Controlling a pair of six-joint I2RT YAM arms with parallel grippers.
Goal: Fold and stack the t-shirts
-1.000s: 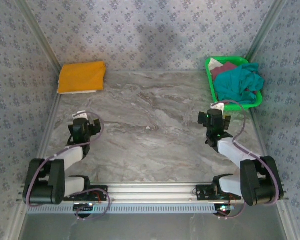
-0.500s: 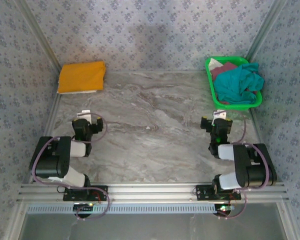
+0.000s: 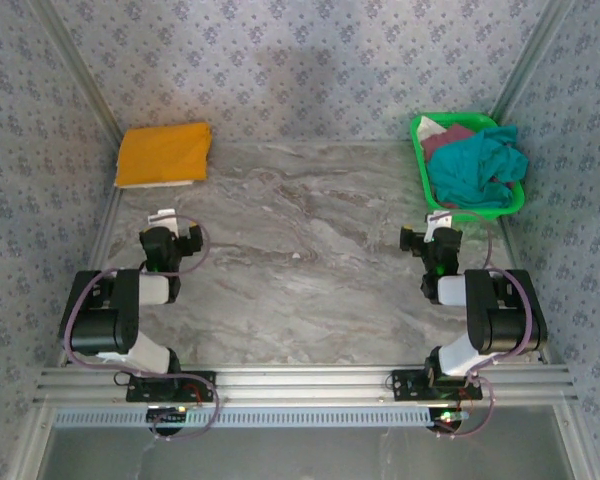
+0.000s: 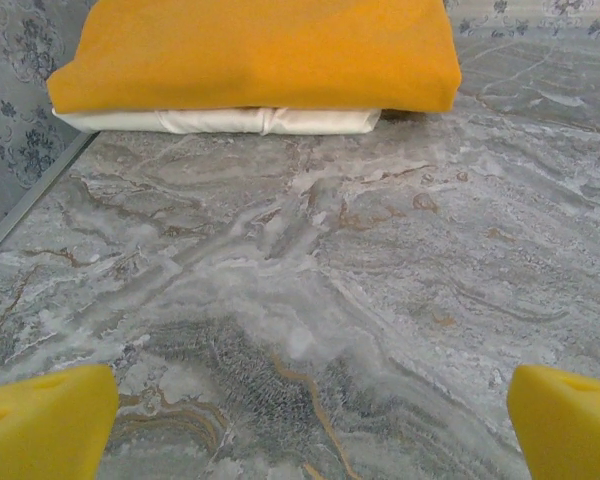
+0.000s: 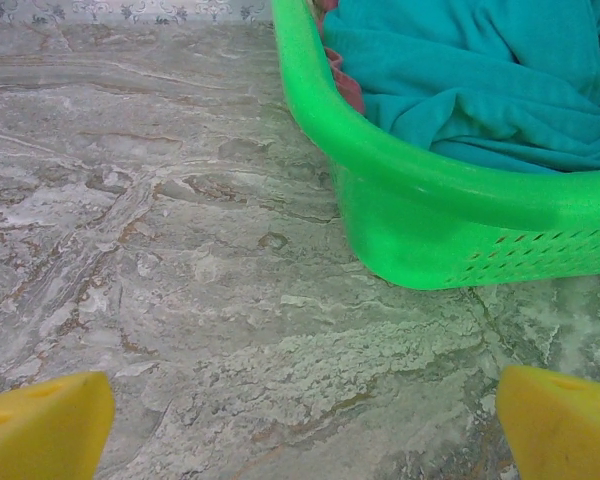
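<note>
left gripper [image 4: 302, 425]: fingers spread wide, holding nothing, low over the table [image 4: 400, 300].
right gripper [image 5: 300, 425]: fingers spread wide, holding nothing, near the basket [image 5: 420, 200].
orange tee [image 4: 250, 50]: folded, lying on the white tee [image 4: 220, 121], far-left corner, ahead of the left gripper.
white tee: folded, bottom of that stack.
teal tee [image 5: 480, 70]: crumpled in the basket, on top.
maroon tee [image 3: 452, 134]: under the teal tee, partly hidden.
basket: far-right corner of the table.
</note>
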